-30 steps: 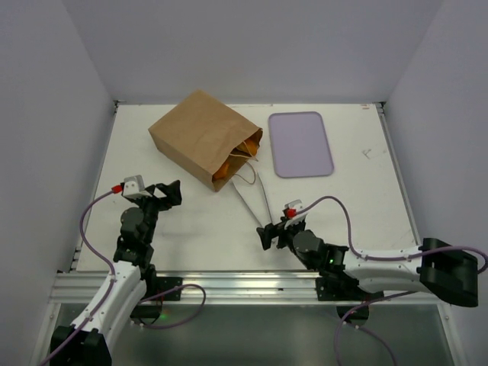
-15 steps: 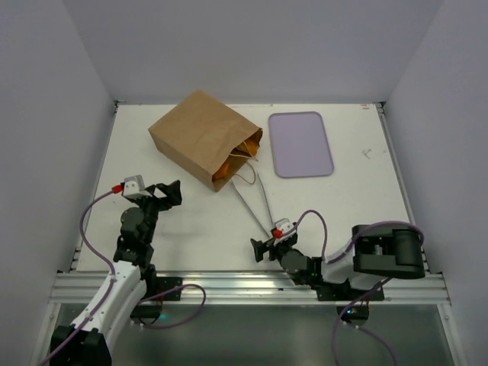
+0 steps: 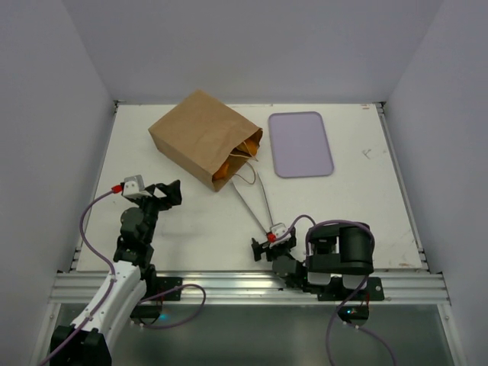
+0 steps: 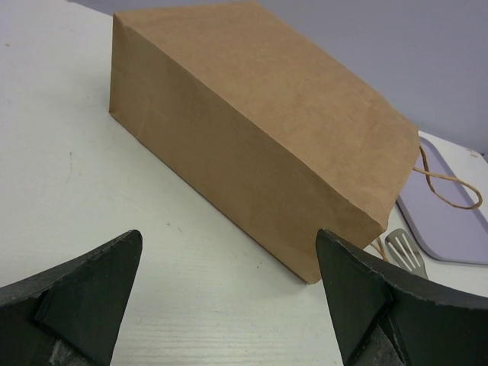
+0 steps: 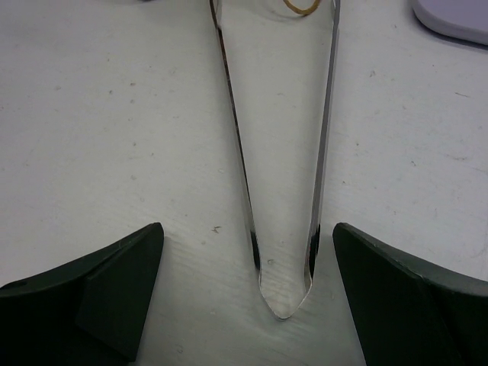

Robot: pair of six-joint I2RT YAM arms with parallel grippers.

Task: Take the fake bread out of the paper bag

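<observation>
The brown paper bag [image 3: 202, 137] lies flat at the back left of the table, its mouth facing right and toward me. Orange fake bread [image 3: 245, 146] shows inside the mouth. In the left wrist view I see the bag's closed side [image 4: 252, 137] and a cord handle [image 4: 442, 179]; the bread is hidden there. My left gripper [image 3: 168, 194] [image 4: 229, 244] stands open and empty, short of the bag's near corner. My right gripper [image 3: 272, 240] [image 5: 248, 229] is open low over the table, its fingers on either side of the joined end of metal tongs [image 5: 282, 152], not touching them.
The tongs [image 3: 255, 200] lie between the bag's mouth and my right gripper, with the tips toward the bag. A lavender tray [image 3: 300, 143] [image 4: 446, 221] sits to the right of the bag. White walls close in the table at the back and sides.
My right arm has folded back toward its base, and its gripper has drawn slightly nearer, still at the tongs' joined end. The left arm, bag and tongs have not moved.
</observation>
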